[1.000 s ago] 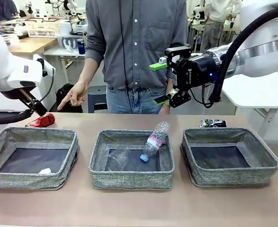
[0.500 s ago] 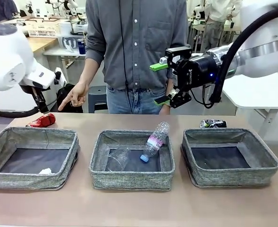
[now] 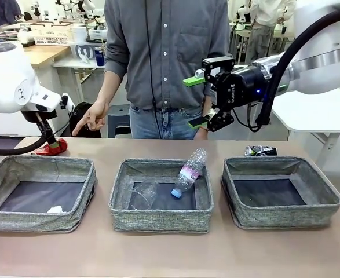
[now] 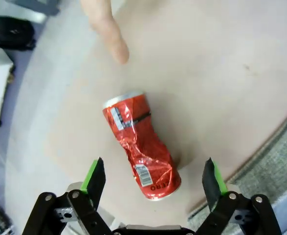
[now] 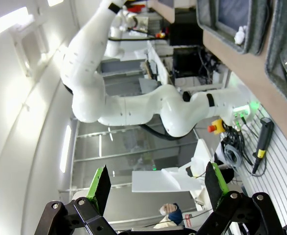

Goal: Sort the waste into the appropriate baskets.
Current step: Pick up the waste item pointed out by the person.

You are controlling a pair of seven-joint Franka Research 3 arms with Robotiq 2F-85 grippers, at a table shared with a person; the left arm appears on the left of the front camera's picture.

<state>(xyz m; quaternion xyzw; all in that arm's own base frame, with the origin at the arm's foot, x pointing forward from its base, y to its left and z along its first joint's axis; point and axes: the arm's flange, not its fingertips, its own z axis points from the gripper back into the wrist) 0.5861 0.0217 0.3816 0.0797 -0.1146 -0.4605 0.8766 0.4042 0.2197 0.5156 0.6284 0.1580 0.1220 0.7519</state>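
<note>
The left fingers (image 4: 95, 176) have dropped over the far-left corner of the tabletop (image 4: 216, 58), spread wide astride the crumpled, shiny red can (image 4: 141, 147) lying there. A person's hand (image 4: 106, 24) points nearby. The right fingers (image 3: 193, 81) hang open, empty.

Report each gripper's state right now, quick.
Left gripper: open, empty, over the crushed red can.
Right gripper: open, empty, high above the table.

Crumpled red can (image 4: 139, 144) is lying at the surface's (image 3: 170, 255) far-left corner, dark can (image 3: 260, 151) far-right; clear plastic bottle (image 3: 188, 172) and cup (image 3: 145, 193) are lying inside middle grey woven basket (image 3: 161, 220).
</note>
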